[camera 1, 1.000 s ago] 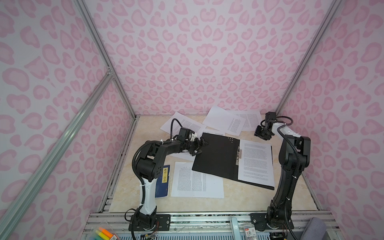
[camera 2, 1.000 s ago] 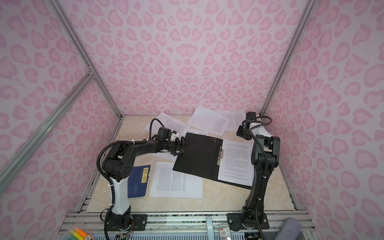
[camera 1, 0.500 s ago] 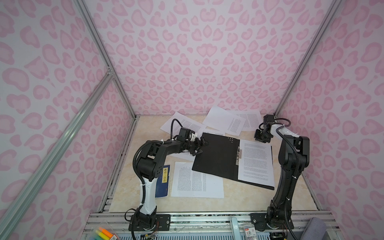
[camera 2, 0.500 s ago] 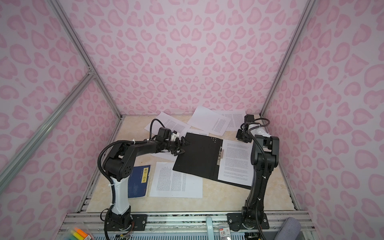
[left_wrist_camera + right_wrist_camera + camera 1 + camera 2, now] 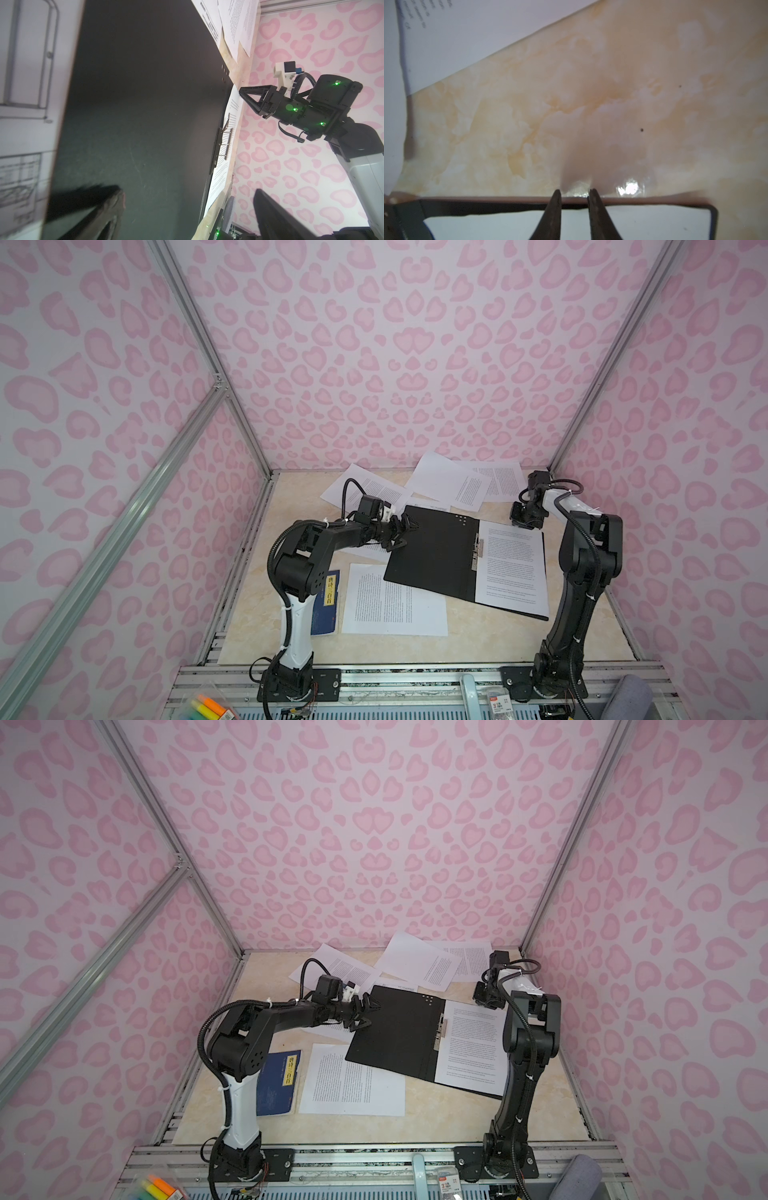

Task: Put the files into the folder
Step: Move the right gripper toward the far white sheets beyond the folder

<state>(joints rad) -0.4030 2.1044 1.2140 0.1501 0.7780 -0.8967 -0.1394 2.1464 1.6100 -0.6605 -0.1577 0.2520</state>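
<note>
**Folder open flat, one sheet in it, my two grippers at its far corners**

- The folder (image 5: 432, 547) lies open mid-table, black inside up and turned slightly askew. Its metal fastener (image 5: 478, 545) runs down the fold.
- One printed sheet (image 5: 511, 568) lies on the folder's right half, square to it.
- The other files are loose on the table (image 5: 415, 647).
  - The near sheet (image 5: 390, 605) lies in front of the folder, its far corner tucked under the cover.
  - Three far sheets (image 5: 449, 485) overlap by the back wall.
  - A drawing sheet (image 5: 25, 83) with line figures pokes out from under the folder's left edge.
- A blue book (image 5: 328, 605) with a yellow label lies beside the near sheet, partly behind my left arm.
- My left gripper (image 5: 405, 536) is low at the folder's far left corner, reaching in over the cover. Its jaws are spread wide with nothing between them. In the wrist view the black cover fills the gap.
- My right gripper (image 5: 524, 522) points down at the folder's far right corner. In its wrist view (image 5: 575, 191) the tips stand a narrow slit apart over the folder's far edge. Bare table shows through the slit, and I see nothing pinched. I cannot tell whether the tips touch the edge.
</note>
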